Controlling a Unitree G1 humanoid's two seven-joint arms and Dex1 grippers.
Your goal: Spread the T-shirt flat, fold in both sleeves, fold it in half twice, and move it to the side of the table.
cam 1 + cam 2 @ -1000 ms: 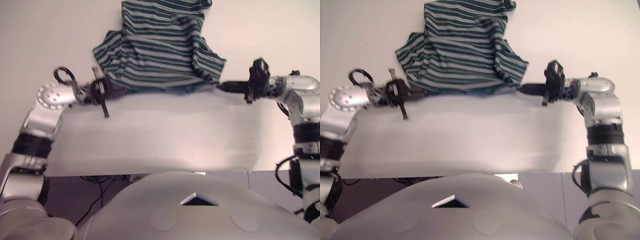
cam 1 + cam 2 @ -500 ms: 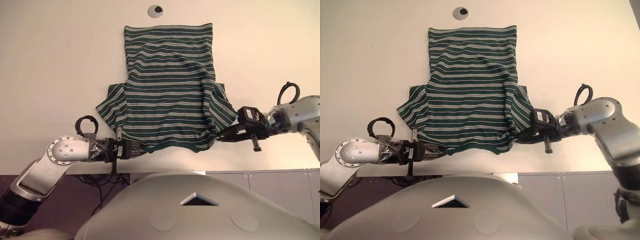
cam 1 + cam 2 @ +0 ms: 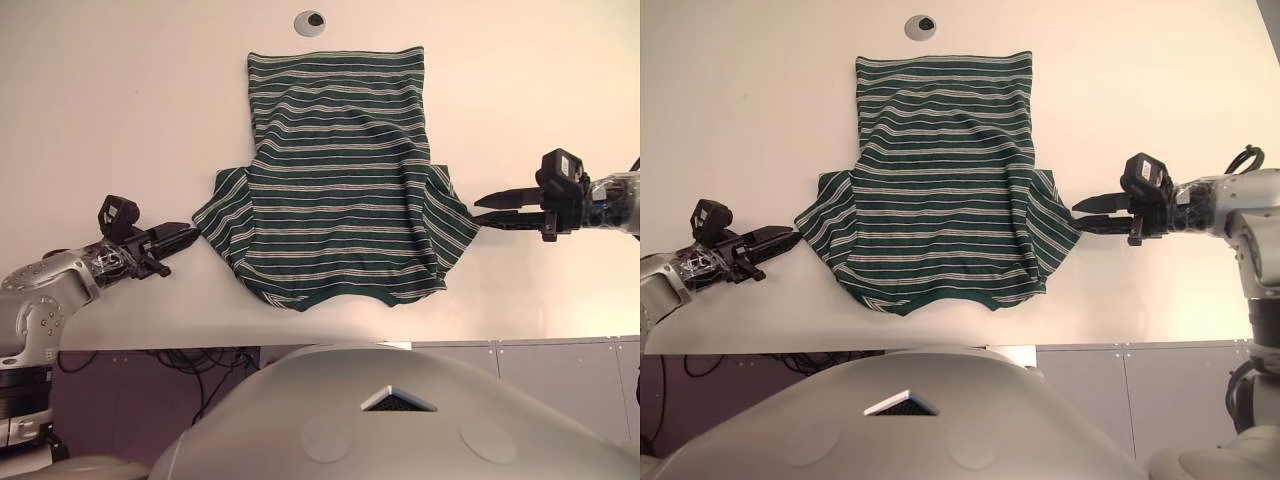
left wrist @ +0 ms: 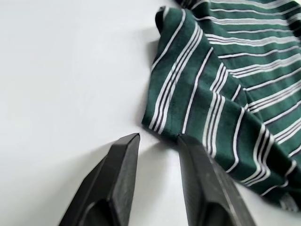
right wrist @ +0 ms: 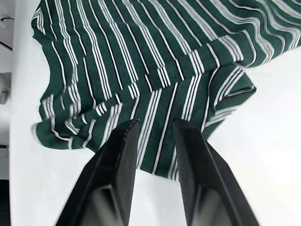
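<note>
Dark green cotton with thin white stripes: the short-sleeved T-shirt lies spread on the white surface, about midway between the two arms. Its straight hem points away from the robot and its shoulder end lies near the surface's front edge. The body lies mostly flat, with soft creases where the sleeves join and a rumpled, curved near edge. The left sleeve and the right sleeve stick out to either side.

The left claw rests low over the surface just beside the tip of the left sleeve, its two black fingers parted and gripping nothing; in the left wrist view the sleeve's striped edge lies right ahead of the fingertips. The right claw sits level at the tip of the right sleeve, jaws likewise spread and empty, with the sleeve showing between and beyond its fingers. Whether they touch the cloth cannot be told.

A small round grey grommet sits in the surface just beyond the hem
</note>
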